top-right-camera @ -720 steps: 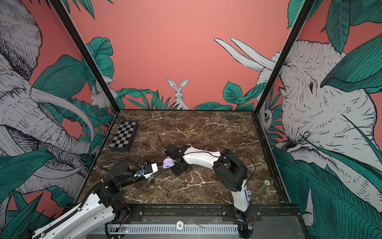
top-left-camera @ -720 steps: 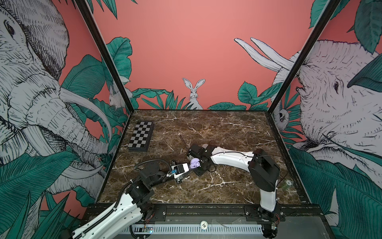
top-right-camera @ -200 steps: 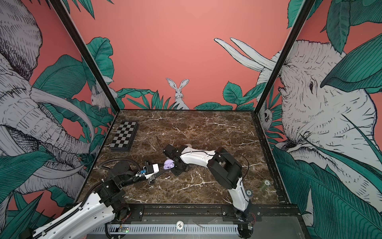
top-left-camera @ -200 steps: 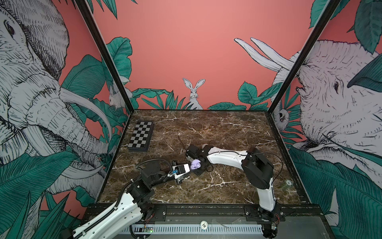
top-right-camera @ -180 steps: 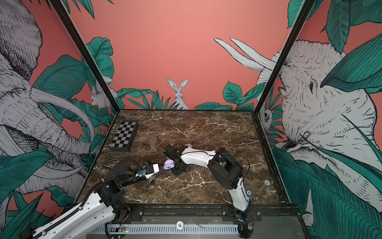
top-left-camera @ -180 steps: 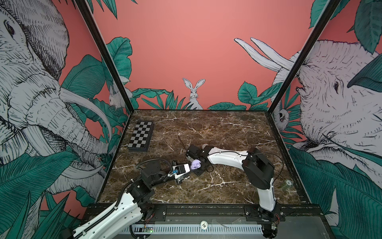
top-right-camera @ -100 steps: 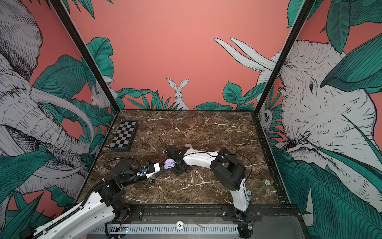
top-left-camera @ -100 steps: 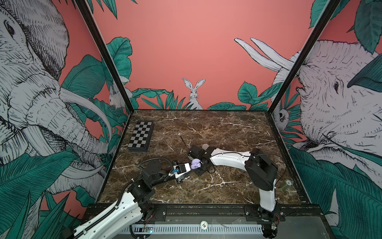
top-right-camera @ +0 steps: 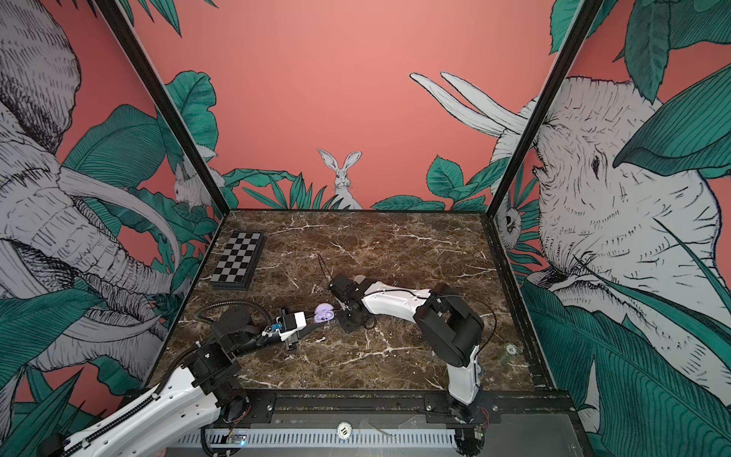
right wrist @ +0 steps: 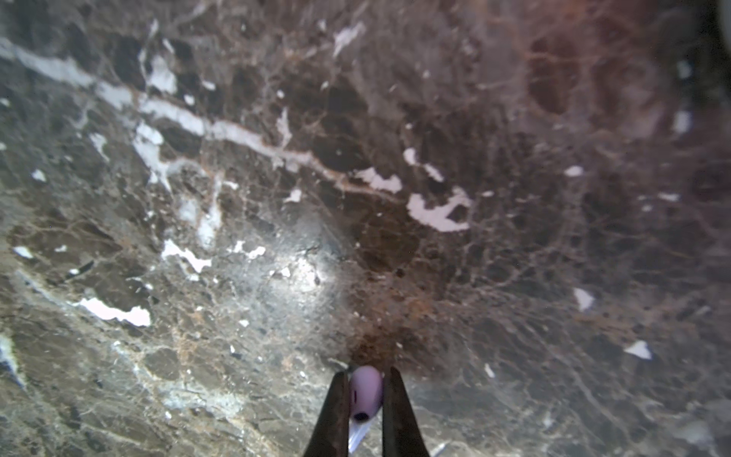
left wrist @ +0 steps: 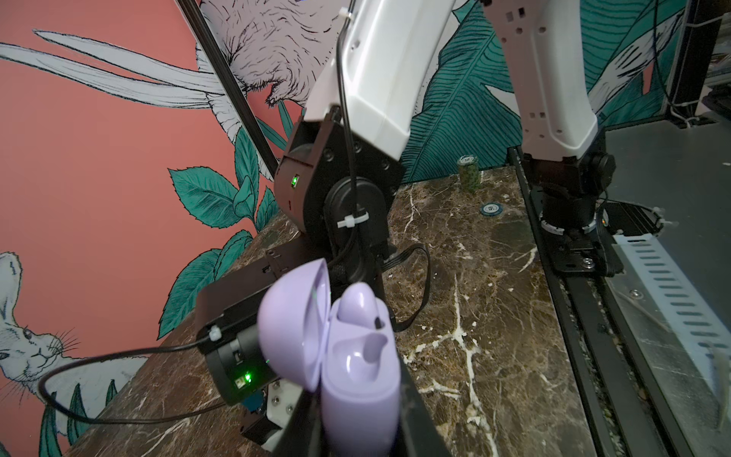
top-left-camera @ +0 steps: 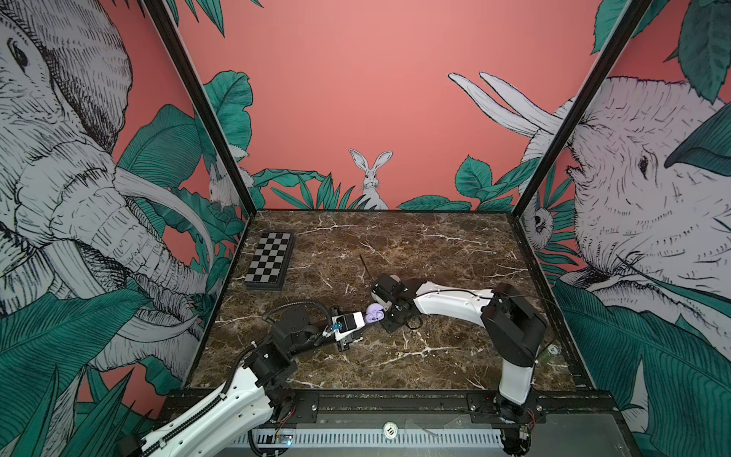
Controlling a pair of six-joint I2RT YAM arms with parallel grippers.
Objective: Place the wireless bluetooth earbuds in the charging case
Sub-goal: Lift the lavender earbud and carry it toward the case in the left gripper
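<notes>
My left gripper [left wrist: 358, 435] is shut on the base of a lilac charging case [left wrist: 360, 380] whose lid [left wrist: 292, 316] stands open. One lilac earbud [left wrist: 356, 302] sits in a socket of the case, and the socket beside it [left wrist: 370, 348] is empty. In both top views the case [top-left-camera: 374, 314] [top-right-camera: 324, 314] hangs well above the middle of the table. My right gripper [right wrist: 366, 374] is shut on a second lilac earbud [right wrist: 366, 389], just above the marble. In a top view that gripper [top-left-camera: 389, 316] stands right beside the case.
A folded chessboard [top-left-camera: 270, 261] lies at the back left of the marble table [top-left-camera: 435, 356]. A pale rounded object [top-left-camera: 393, 279] peeks out behind my right wrist. A stack of chips [left wrist: 468, 174] and a single chip [top-left-camera: 553, 349] sit near the right arm's base.
The right wrist has shifted slightly to the right beside the case, and its jaws have closed a little more. The left arm and the case have stayed put.
</notes>
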